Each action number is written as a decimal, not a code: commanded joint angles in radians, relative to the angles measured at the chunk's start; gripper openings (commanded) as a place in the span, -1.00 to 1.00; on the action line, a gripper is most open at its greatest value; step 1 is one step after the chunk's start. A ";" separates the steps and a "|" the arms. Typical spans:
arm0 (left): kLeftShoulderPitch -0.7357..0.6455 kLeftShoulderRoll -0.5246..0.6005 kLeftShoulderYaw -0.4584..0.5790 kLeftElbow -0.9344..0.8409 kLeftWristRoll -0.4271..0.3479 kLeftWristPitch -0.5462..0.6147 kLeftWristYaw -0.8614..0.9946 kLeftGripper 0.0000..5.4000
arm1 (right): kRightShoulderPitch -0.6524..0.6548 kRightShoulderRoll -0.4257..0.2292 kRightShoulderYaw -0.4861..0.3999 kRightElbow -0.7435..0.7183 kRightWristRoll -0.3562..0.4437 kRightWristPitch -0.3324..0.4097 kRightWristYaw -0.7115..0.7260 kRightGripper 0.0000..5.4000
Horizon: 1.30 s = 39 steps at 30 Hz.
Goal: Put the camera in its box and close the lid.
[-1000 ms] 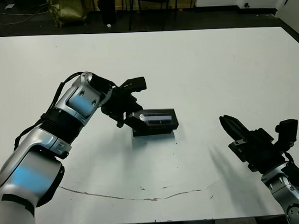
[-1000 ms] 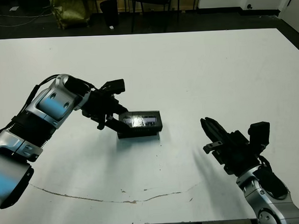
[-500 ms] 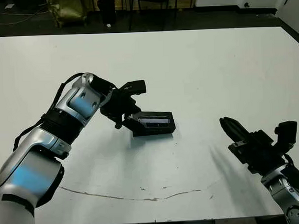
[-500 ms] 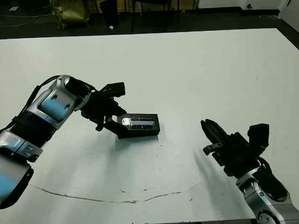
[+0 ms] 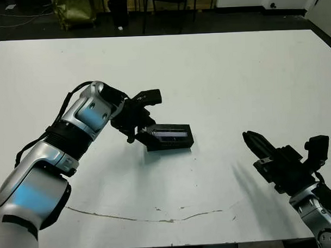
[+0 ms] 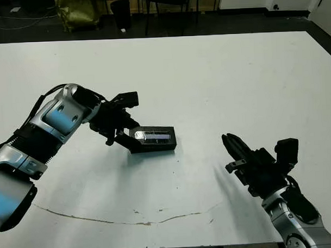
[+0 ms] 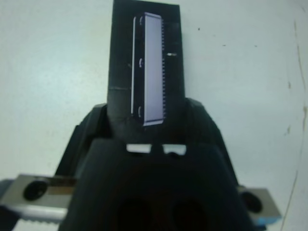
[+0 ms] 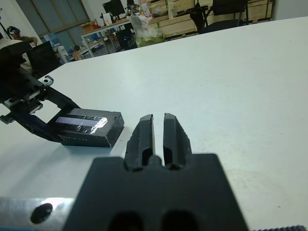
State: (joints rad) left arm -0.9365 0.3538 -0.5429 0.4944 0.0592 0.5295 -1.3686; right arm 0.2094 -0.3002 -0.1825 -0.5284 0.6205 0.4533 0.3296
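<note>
Left eye view: the lid (image 5: 170, 134) has dropped flat onto the box (image 5: 171, 144) between the left fingers (image 5: 144, 133), spread apart around its end, so closing looks finished; right fingers (image 8: 159, 134) pressed together, well apart.

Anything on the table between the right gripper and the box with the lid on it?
Nothing: the table between the right gripper and the lid is bare white surface, shown in both eye views and the right wrist view.

Lid (image 5: 170, 134) flat on box, apparently closed, mid-table.
</note>
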 commanded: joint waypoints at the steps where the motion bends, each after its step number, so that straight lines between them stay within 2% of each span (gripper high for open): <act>1: 0.060 0.011 -0.017 0.018 0.007 0.023 -0.005 -0.15 | 0.020 0.001 -0.006 0.000 0.009 0.015 -0.003 -1.00; 10: 0.103 0.006 -0.025 0.057 0.013 -0.015 0.005 -0.15 | 0.043 -0.008 -0.002 -0.041 -0.003 0.033 -0.028 -1.00; 15: 0.118 0.013 -0.028 0.055 0.018 -0.017 0.008 -0.15 | 0.039 -0.004 -0.001 -0.015 0.000 -0.001 0.009 -1.00; 24: 0.155 0.033 -0.021 0.031 0.013 -0.002 0.016 -0.15 | 0.041 -0.011 -0.005 -0.040 0.006 0.041 -0.020 -1.00; 26: 0.161 0.039 -0.020 0.028 0.013 0.001 0.021 -0.15 | 0.043 -0.012 -0.003 -0.038 -0.002 0.026 -0.008 -1.00; 32: 0.154 0.038 0.009 0.073 -0.006 0.012 0.029 -0.15 | 0.051 -0.021 -0.006 -0.070 -0.005 0.054 -0.034 -1.00; 39: 0.136 0.019 0.011 0.154 -0.014 0.008 0.032 -0.15 | 0.046 -0.012 -0.005 -0.026 0.002 0.006 0.020 -1.00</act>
State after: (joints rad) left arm -0.8866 0.3548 -0.4894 0.5745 0.0035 0.4946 -1.3380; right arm 0.2483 -0.3103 -0.1838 -0.5723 0.6245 0.4645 0.3400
